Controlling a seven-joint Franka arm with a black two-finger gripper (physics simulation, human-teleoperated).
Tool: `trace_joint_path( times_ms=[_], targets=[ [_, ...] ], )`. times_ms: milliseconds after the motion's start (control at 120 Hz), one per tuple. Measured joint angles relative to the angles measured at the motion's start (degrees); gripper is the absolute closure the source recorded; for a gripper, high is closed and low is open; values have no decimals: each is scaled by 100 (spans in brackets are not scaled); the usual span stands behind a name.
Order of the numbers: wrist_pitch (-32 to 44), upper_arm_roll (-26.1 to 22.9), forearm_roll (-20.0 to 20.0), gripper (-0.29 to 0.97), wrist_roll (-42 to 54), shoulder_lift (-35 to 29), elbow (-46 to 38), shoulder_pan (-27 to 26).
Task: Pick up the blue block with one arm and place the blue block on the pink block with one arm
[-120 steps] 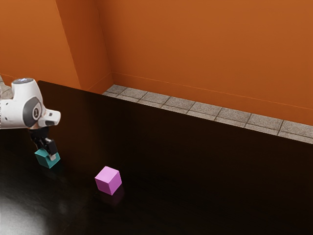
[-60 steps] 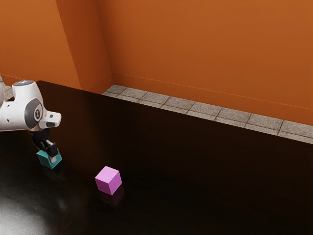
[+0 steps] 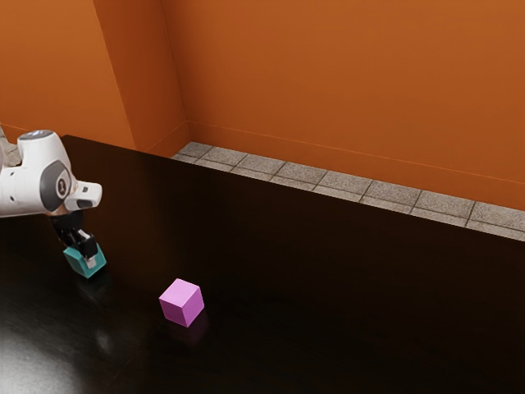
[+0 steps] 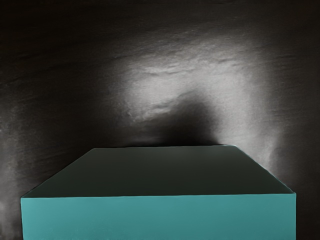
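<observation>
At the exterior view's left, clamping the blue block between both fingers of the gripper, well apart from the pink block.

Blue block (wrist view) partly off-frame.

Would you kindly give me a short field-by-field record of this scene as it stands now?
gripper: shut on the blue block
blue block: teal-blue, between the fingers, near the exterior view's left edge
pink block: on the table, apart from the blue block, toward the exterior view's right of it, nothing on top
table: black, glossy
stacking: not yet done
backdrop: orange wall, grey tiled floor
</observation>
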Motion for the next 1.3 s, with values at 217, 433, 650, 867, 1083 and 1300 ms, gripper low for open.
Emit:
trace_joint_path(
  times_ms=[217, 433, 650, 867, 1083, 1300],
  targets=[
    [-537, -386, 523, 29, -629, -381, 392, -86],
    [-910, -1495, 677, 29, -1468, -646, 411, -116],
    [-1234, -2141, 984, 29, -2422, -790, 452, -142],
    [-1155, -2237, 1150, 30, -3265, -1311, -268, -325],
    [-1048, -2234, 1183, 29, -4002, -1548, -537, -737],
    [-747, -2233, 1191, 29, -4572, -1671, -1007, -1175]
  ],
)
